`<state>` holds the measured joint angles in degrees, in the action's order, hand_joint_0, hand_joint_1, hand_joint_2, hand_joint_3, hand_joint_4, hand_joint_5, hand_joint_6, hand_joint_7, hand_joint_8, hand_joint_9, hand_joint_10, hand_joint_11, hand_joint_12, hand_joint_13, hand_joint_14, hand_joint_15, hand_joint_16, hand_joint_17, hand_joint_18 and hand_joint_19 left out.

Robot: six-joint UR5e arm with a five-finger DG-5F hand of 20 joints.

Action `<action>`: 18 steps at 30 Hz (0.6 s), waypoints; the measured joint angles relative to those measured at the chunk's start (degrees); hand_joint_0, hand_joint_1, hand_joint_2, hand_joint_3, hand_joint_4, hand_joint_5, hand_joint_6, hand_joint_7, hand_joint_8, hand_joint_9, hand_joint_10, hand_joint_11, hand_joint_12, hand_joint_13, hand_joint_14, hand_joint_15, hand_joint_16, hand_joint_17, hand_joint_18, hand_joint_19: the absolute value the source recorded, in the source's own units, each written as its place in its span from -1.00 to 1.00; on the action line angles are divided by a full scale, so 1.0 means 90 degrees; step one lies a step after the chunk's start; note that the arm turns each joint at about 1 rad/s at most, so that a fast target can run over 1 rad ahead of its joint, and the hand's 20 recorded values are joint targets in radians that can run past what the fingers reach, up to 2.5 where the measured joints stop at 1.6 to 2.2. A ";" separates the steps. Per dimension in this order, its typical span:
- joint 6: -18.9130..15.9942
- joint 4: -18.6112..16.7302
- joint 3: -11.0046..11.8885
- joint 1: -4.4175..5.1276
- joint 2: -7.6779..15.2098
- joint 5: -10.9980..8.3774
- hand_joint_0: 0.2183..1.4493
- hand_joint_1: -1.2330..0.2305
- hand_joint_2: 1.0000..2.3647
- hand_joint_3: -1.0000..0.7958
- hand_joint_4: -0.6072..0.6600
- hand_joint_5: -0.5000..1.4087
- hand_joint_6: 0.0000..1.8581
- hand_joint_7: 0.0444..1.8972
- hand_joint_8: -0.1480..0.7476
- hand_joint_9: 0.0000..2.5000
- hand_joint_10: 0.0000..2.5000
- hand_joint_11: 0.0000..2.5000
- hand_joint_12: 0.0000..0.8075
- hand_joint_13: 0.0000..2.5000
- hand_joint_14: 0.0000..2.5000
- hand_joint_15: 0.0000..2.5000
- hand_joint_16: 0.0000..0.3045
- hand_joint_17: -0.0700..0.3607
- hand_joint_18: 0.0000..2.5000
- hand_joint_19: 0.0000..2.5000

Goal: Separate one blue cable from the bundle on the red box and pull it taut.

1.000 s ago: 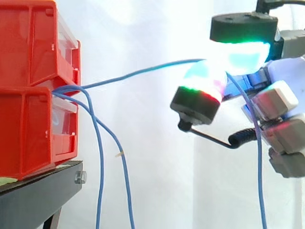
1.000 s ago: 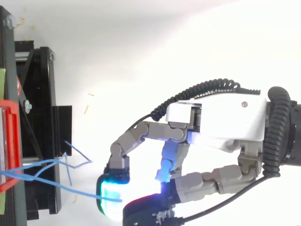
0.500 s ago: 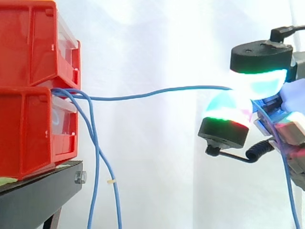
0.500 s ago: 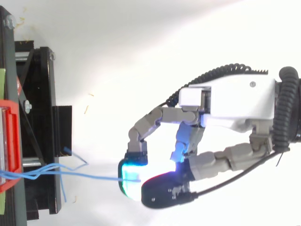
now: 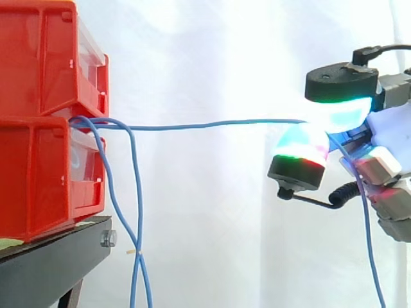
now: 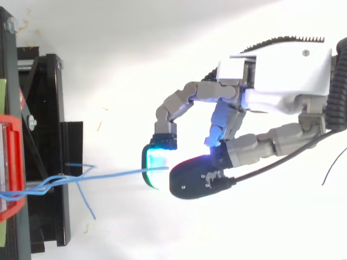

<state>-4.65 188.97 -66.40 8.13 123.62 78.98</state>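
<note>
Straightened since half a second ago: your blue cable (image 5: 205,124) now runs nearly level and almost straight from the gap between the stacked red bins (image 5: 45,128) to the hand (image 6: 282,76). Hand: glowing fingertips (image 5: 302,151) pinched on that cable, its loose end hanging below them. You see the remaining strands (image 5: 137,205) droop, crossed, beside the black stand (image 5: 51,263).

White curtain (image 5: 205,58) backdrop, strongly backlit, soft vertical folds, black stand (image 5: 54,260) at lower left, bolt (image 5: 109,239) at its front corner, white floor (image 6: 162,49) from above, small scraps (image 6: 102,126) near the stand
</note>
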 measured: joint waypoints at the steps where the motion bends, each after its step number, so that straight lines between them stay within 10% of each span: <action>1: 0.0002 0.0000 -0.0002 -0.0010 0.0000 0.0000 -0.47 -0.50 -0.76 0.13 -0.25 -0.46 -0.06 0.02 0.04 0.02 -0.99 -0.79 0.28 -0.09 -0.98 -0.53 -0.48 0.15 -0.15 -0.57; 18: 0.0081 -0.0506 -0.0011 -0.0036 0.0004 -0.0016 -0.42 -0.50 -0.95 0.13 -0.25 -0.47 -0.05 -0.03 0.05 0.01 -0.99 -0.76 0.28 -0.10 -0.99 -0.52 -0.49 0.14 -0.16 -0.57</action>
<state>-3.92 184.41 -66.50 7.81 123.66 78.84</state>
